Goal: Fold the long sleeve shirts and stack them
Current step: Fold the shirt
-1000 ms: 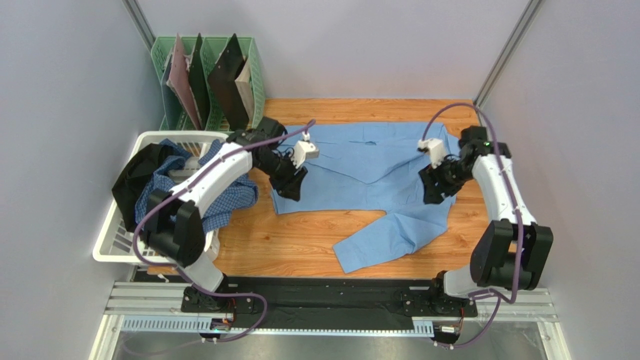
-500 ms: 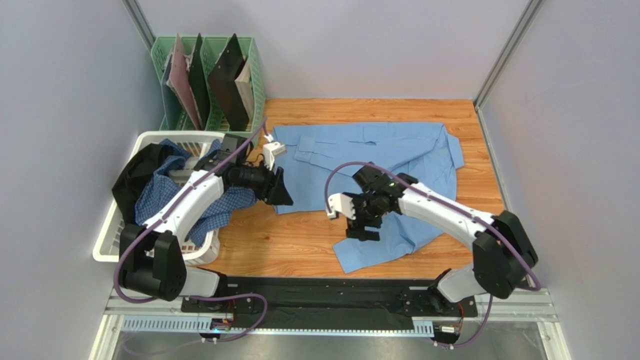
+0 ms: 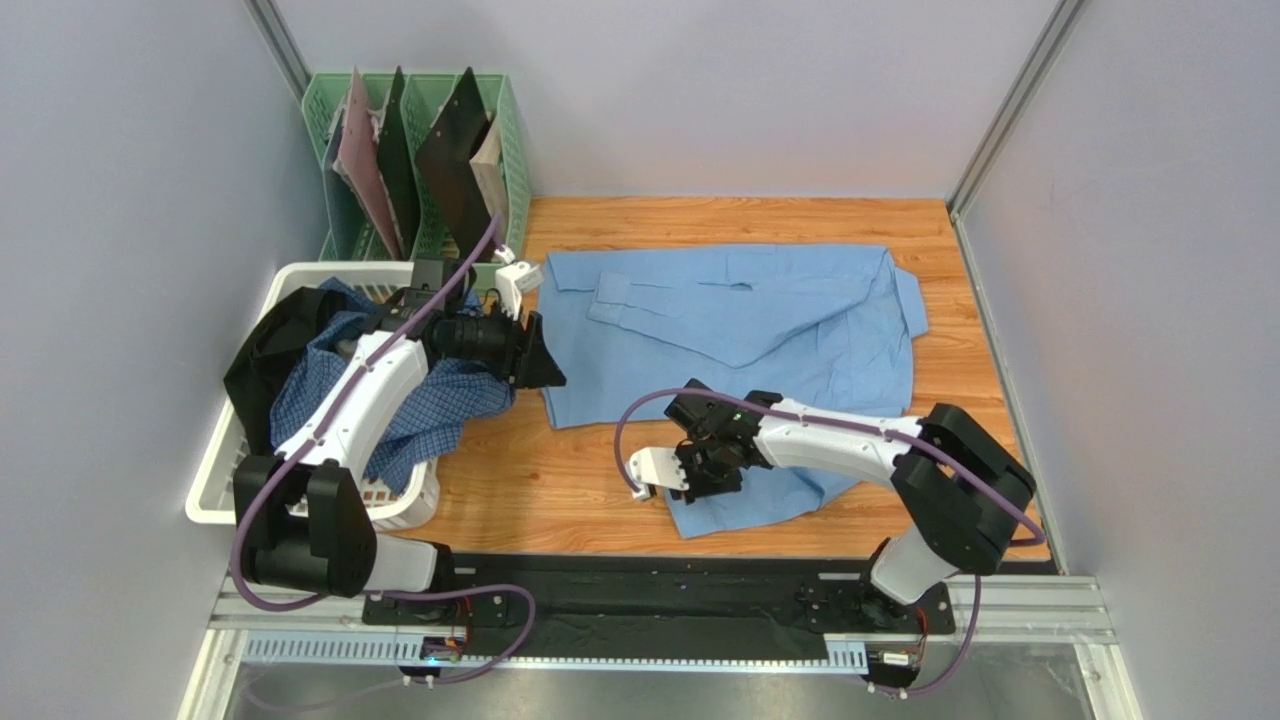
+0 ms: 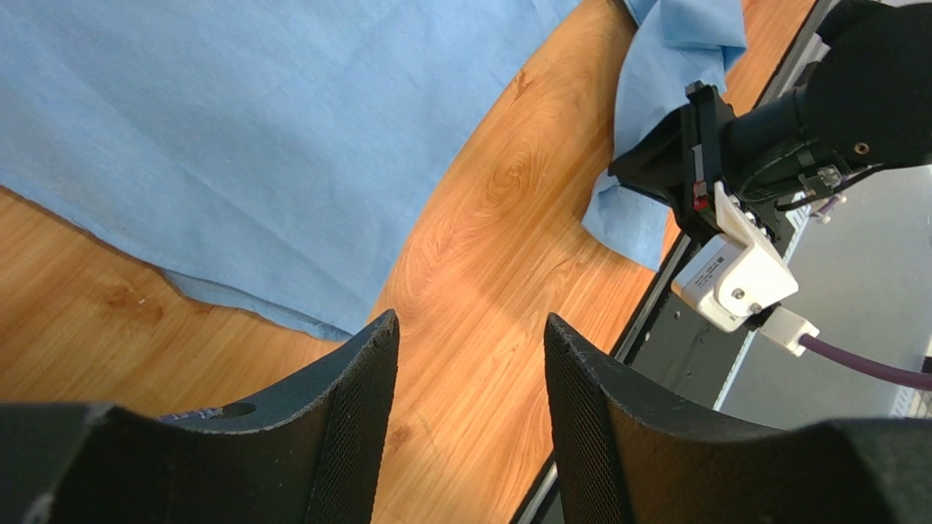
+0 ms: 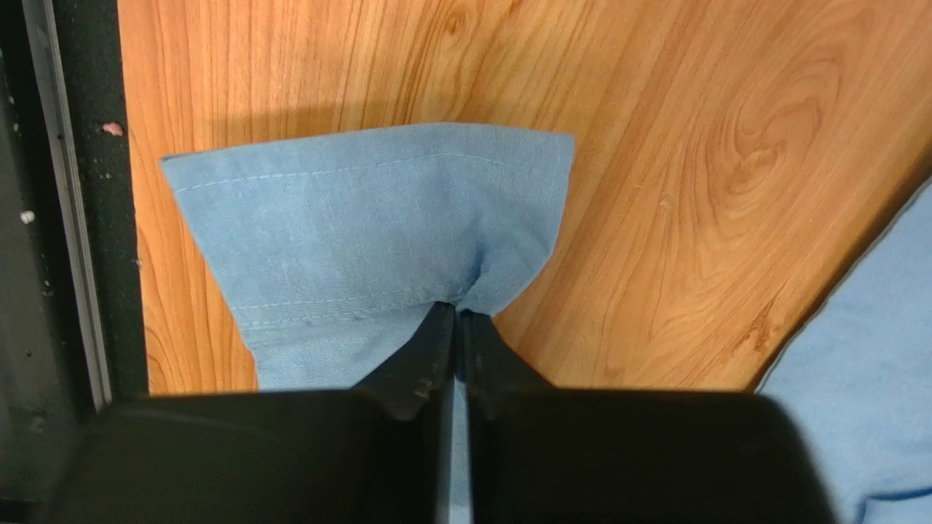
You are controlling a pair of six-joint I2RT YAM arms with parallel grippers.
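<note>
— Fingers (image 5: pixel 429 352) of the right gripper (image 5: pixel 454 319) clamp the cuff (image 5: pixel 372 218) of the plain light blue cloth shirt (image 3: pixel 736 323) on the wooden table (image 3: pixel 549 480); left gripper (image 4: pixel 470 328) gapes empty.
— Progress?
— One light blue sleeve folded over (blue-and-white checked shirt (image 3: pixel 443 405) lies in the white plastic basket (image 3: pixel 211 503)).

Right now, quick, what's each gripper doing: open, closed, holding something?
Left gripper: open, holding nothing.
Right gripper: closed, pinching the sleeve cuff of the light blue shirt.

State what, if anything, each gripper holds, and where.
The right gripper pinches the light blue shirt at its sleeve cuff. The left gripper is open, holding nothing.
</note>
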